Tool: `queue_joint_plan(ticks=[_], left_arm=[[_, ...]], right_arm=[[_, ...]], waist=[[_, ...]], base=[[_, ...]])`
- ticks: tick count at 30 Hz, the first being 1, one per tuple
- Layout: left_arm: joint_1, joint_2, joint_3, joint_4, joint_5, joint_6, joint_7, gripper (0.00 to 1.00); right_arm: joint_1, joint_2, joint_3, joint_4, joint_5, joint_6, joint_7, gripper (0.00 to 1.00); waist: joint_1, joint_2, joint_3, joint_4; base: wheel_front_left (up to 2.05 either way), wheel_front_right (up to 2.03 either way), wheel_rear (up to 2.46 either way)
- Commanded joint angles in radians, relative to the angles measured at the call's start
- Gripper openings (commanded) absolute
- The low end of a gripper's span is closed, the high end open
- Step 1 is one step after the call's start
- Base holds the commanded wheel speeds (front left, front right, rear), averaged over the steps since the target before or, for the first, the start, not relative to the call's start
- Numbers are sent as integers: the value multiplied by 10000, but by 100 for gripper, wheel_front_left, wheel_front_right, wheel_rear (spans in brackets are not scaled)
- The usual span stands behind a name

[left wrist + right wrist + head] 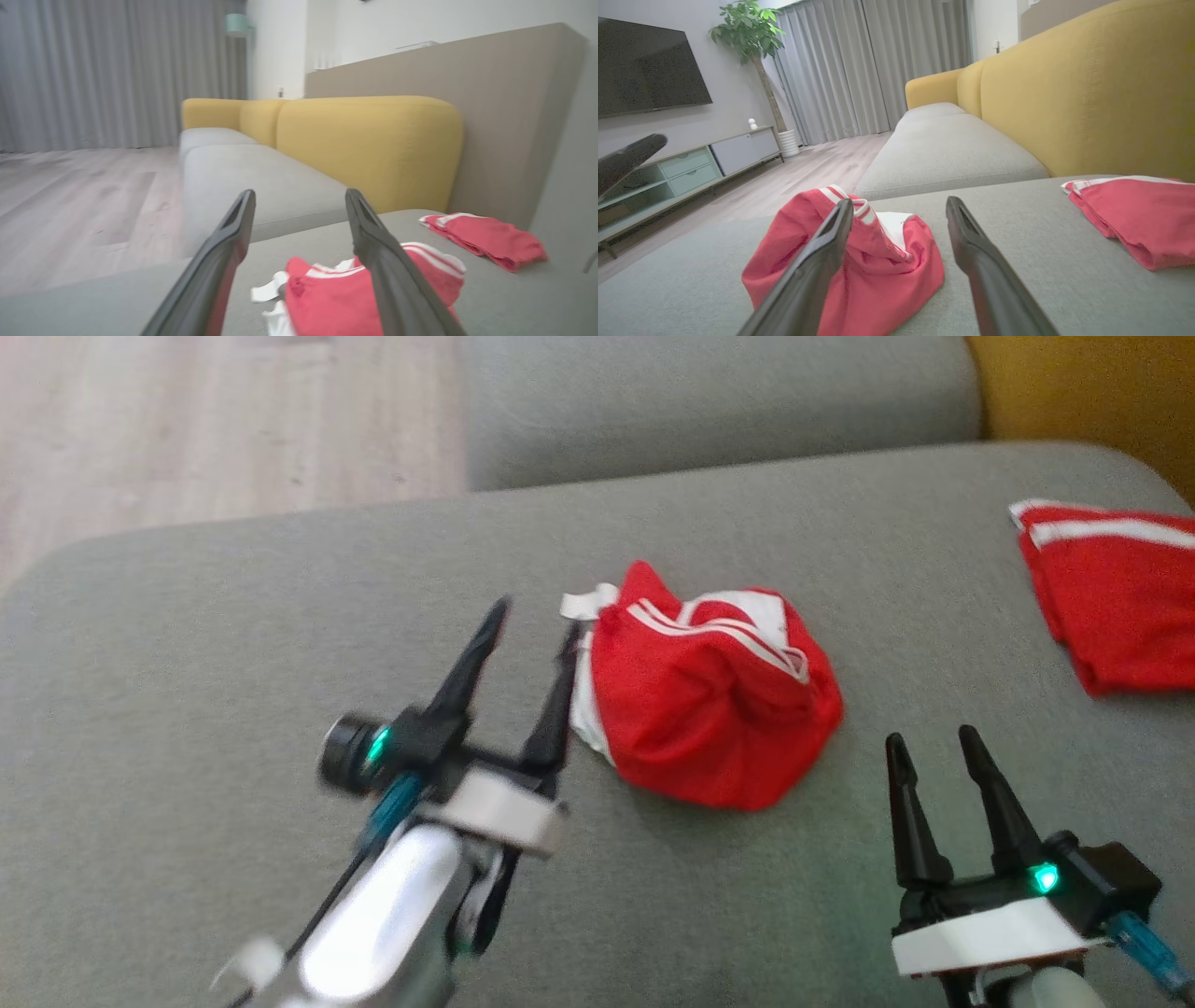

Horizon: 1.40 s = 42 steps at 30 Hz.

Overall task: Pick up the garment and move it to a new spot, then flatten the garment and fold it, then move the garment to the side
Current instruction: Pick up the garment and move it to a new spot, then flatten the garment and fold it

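A crumpled red garment (709, 700) with white stripes lies in a heap in the middle of the grey sofa seat (233, 644). The left wrist view has the garment (327, 298) low between and under the fingers, and in the right wrist view the garment (873, 266) sits left of centre. My left gripper (537, 616) is open just left of the heap, its right finger close to the cloth's white edge, nothing between the fingers. My right gripper (934, 742) is open to the lower right of the heap, apart from it.
A second red garment (1111, 607) with white trim lies folded at the seat's right edge, also in the left wrist view (486, 240) and right wrist view (1134, 219). The yellow backrest (1087, 93) bounds the right. Wooden floor (187, 420) lies beyond the far-left edge.
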Motion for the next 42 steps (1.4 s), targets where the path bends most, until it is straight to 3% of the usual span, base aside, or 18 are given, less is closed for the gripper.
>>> queue_joint_plan(ticks=[1, 5, 11, 21, 32, 42], left_arm=[[68, 271, 664, -563, 124, 157, -77, 100], [1655, 501, 1656, -1725, 552, 446, -78, 100], [4011, 466, 2907, -3024, 1130, 410, -79, 100], [6431, -65, 3683, -3769, 2716, -548, -79, 100], [6726, -401, 4367, -3745, 3257, -1116, -79, 100], [6777, -572, 4599, -3683, 3496, -1359, -80, 100]], right_arm=[[-252, 24, 127, -266, -73, -7, -108, 100], [-172, 58, -96, -191, -103, -7, -108, 100], [182, 85, -207, -184, -190, -7, -108, 100], [1197, 97, -531, -59, -118, -7, -109, 100], [1186, 98, -517, -36, -80, -7, -109, 100], [1228, 98, -485, -21, -66, -7, -109, 100]], waist=[[3, 0, -544, 574], [3, 0, -872, 886], [3, 0, -1224, 1199], [3, 0, -1658, 1335], [3, 0, -1721, 1098], [3, 0, -1763, 1109]], base=[[0, 0, 0], [0, 0, 0], [0, 0, 0], [0, 0, 0], [0, 0, 0], [0, 0, 0]])
